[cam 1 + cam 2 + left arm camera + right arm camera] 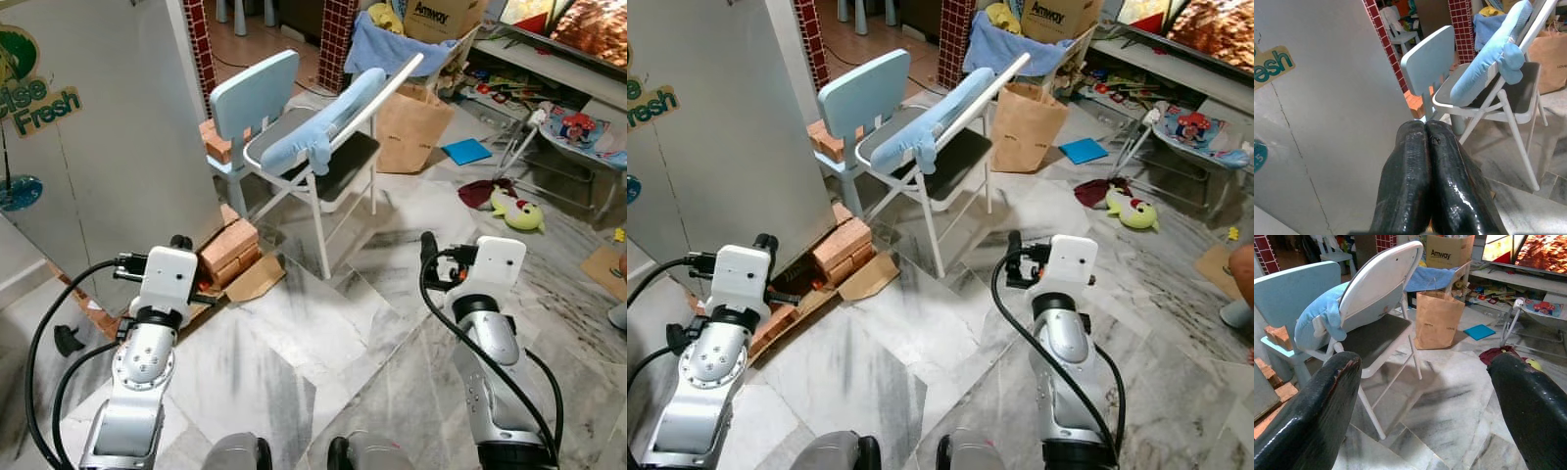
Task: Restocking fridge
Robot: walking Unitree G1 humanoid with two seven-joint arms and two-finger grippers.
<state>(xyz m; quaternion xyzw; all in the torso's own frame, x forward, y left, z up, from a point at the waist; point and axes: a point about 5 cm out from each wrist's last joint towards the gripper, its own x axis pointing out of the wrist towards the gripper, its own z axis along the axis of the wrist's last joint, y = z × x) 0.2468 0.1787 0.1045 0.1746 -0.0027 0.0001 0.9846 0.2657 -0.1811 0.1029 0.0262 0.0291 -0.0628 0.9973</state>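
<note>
Beside my left arm stands the fridge point(108, 147), its pale grey door closed and bearing a green "Fresh" sticker; it rests near a stack of bricks point(230, 250) and a flattened piece of cardboard point(257, 279) on the marble floor point(323, 362). My left fingers point(1425, 181) are pressed together with nothing between them, pointing toward the fridge's side and a light-blue plastic chair point(253, 98). My right fingers point(1308, 396) are spread wide apart and empty, raised over the floor and aimed at a white folding chair point(323, 157) with a blue cushion point(328, 122) draped over its back. Behind that chair sits a brown paper bag point(411, 127). Farther off on my right lie a blue book point(465, 151) and a yellow plush toy point(517, 211).
</note>
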